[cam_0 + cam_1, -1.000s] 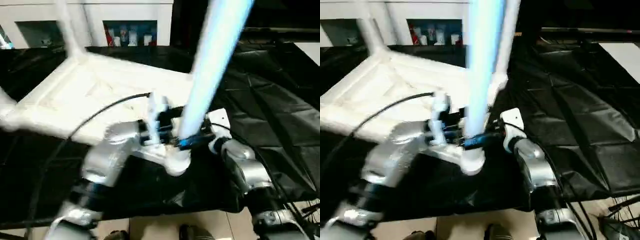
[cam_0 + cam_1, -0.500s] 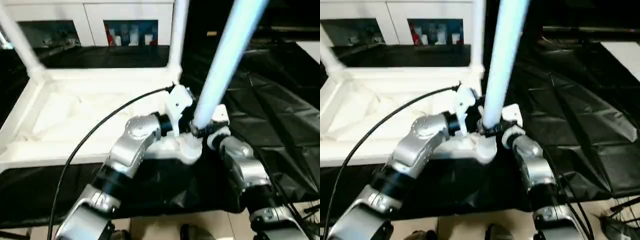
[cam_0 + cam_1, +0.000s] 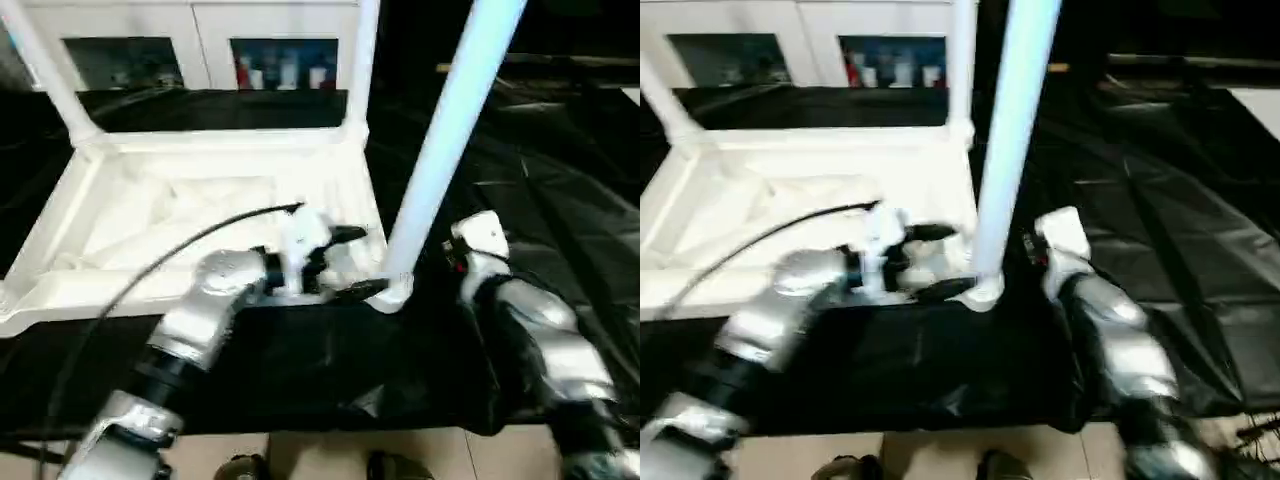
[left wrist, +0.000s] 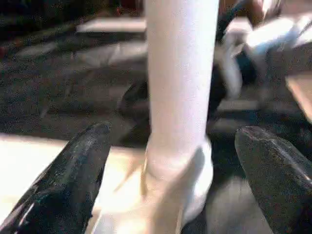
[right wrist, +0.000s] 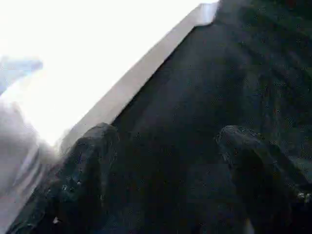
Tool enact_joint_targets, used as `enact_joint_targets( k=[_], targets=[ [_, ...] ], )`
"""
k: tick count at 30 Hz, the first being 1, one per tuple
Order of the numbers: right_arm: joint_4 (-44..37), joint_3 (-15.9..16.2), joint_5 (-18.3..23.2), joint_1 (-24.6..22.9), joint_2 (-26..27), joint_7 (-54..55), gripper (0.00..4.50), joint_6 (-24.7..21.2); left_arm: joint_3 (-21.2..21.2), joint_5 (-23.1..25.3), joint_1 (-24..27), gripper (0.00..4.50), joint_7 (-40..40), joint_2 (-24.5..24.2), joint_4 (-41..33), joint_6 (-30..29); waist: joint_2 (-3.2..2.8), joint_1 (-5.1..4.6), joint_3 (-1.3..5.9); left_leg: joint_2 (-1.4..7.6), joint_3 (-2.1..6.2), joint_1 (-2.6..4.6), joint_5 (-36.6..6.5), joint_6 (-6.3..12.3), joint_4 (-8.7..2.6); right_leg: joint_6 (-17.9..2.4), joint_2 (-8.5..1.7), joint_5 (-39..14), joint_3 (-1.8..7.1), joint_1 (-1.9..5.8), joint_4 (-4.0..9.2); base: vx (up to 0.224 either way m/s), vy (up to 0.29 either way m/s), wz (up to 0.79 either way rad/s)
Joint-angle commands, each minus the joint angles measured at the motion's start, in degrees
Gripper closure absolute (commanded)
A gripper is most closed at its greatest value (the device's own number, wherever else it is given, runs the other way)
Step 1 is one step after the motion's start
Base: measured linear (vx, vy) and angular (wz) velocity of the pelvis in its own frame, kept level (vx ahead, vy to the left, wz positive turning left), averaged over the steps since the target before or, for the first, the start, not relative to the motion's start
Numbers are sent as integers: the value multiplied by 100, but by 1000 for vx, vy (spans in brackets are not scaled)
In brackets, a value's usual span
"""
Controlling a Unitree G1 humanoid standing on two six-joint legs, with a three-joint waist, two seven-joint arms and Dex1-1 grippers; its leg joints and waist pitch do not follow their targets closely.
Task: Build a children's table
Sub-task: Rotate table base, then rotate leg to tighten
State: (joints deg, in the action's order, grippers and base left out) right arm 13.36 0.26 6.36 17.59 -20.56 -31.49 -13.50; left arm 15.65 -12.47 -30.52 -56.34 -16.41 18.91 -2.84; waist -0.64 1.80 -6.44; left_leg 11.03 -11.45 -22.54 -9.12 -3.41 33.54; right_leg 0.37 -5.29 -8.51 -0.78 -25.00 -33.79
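Two silver forearms reach over the black sheet [image 3: 560, 200]; the left gripper [image 3: 345, 262], fingers spread apart, lies level beside the near-corner long white tapered tube leg [image 3: 445, 140], standing socketed in the upturned white plastic rectangular top [image 3: 200, 215]; the right gripper [image 5: 161, 161] hangs unclenched beyond it; no legible writing.

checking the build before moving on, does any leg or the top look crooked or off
The near-right leg leans away from the far-right leg, though its base sits in the corner socket of the upturned table top. The far-left leg tilts too. No visible damage.
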Motion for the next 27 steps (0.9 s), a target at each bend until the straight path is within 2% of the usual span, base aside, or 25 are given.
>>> enact_joint_targets(
  k=[1, 2, 4, 5, 6, 7, 9, 10, 11, 14, 17, 20, 21, 24, 27],
  targets=[
    [-382, 131, 40, -166, -239, -396, 77, -129, 98, 298, -56, 20, -151, -153, 230, 64, -27, 1, 441, 124, 49, 153, -1891, 221, -430, -1144, -106, -1631, 95, 292, 402, 0, 0, 0],
    [-465, 164, 36, -226, -325, -485, 77, -143, 123, 385, -78, 32, -171, -216, 316, 116, -5, 7, 434, 125, 49, 155, -1960, 209, -433, -1031, -98, -1738, 96, 289, 431, 0, 0, 0],
    [-910, 316, 7, -516, -749, -926, 77, -213, 263, 730, -205, 40, -448, -468, 695, 489, -49, 18, 453, 119, 64, 154, -1938, 198, -432, -964, -112, -1786, 102, 296, 428, 0, 0, 0],
    [-974, 332, 8, -553, -803, -982, 77, -230, 295, 751, -242, 42, -523, -493, 755, 514, -26, 21, 461, 123, 67, 150, -1881, 195, -425, -946, -111, -1683, 106, 303, 419, 0, 0, 0],
    [-1047, 342, 10, -592, -855, -1035, 77, -255, 320, 759, -287, 52, -602, -512, 817, 543, -52, 24, 463, 117, 67, 145, -1859, 202, -430, -980, -113, -1629, 105, 302, 413, 0, 0, 0],
    [-1174, 344, 18, -651, -919, -1093, 77, -305, 331, 716, -369, 78, -733, -520, 894, 565, -35, 22, 464, 118, 59, 135, -1826, 216, -424, -1045, -119, -1542, 105, 305, 407, 0, 0, 0],
    [-1237, 340, 23, -678, -945, -1110, 77, -331, 328, 677, -407, 83, -796, -520, 916, 560, -35, 29, 478, 123, 56, 132, -1768, 238, -413, -1170, -136, -1439, 103, 309, 392, 0, 0, 0],
    [-1327, 354, 10, -705, -1004, -1120, 77, -367, 400, 631, -483, 98, -975, -558, 953, 508, -95, 27, 481, 126, 61, 140, -1737, 229, -408, -1284, -129, -1274, 95, 309, 378, 0, 0, 0],
    [-1396, 360, 3, -723, -1033, -1115, 77, -398, 479, 661, -543, 98, -1085, -586, 1015, 507, -84, 25, 479, 121, 58, 134, -1732, 243, -408, -1302, -124, -1245, 92, 318, 380, 0, 0, 0],
    [-1546, 380, 45, -758, -1083, -1173, 77, -472, 594, 774, -660, 123, -1199, -612, 1177, 558, -93, 28, 468, 106, 49, 123, -1730, 314, -400, -1262, -130, -1407, 97, 322, 395, 0, 0, 0],
    [-1783, 415, 229, -838, -1153, -1363, 77, -558, 619, 900, -787, 144, -1293, -581, 1407, 621, -109, 29, 449, 105, 57, 122, -1823, 291, -408, -1173, -129, -1678, 95, 317, 428, 0, 0, 0],
    [-1963, 435, 336, -898, -1216, -1553, 77, -609, 662, 1079, -905, 168, -1368, -575, 1647, 737, -108, 33, 462, 110, 66, 133, -1883, 276, -412, -1123, -127, -1744, 94, 314, 435, 0, 0, 0],
    [-2009, 427, 364, -900, -1234, -1604, 77, -612, 692, 1147, -938, 168, -1348, -595, 1686, 694, -132, 31, 454, 114, 77, 127, -1904, 254, -422, -1134, -136, -1739, 89, 312, 429, 0, 0, 0],
    [-2058, 398, 395, -868, -1252, -1647, 77, -645, 741, 1240, -1006, 202, -1315, -634, 1784, 581, -120, 34, 448, 124, 79, 133, -1941, 239, -428, -1174, -138, -1692, 90, 305, 422, 0, 0, 0],
    [-2069, 400, 396, -852, -1265, -1663, 77, -658, 757, 1241, -1045, 209, -1326, -653, 1878, 567, -118, 37, 455, 116, 72, 127, -1881, 245, -418, -1242, -140, -1599, 90, 311, 416, 0, 0, 0]
  ],
)
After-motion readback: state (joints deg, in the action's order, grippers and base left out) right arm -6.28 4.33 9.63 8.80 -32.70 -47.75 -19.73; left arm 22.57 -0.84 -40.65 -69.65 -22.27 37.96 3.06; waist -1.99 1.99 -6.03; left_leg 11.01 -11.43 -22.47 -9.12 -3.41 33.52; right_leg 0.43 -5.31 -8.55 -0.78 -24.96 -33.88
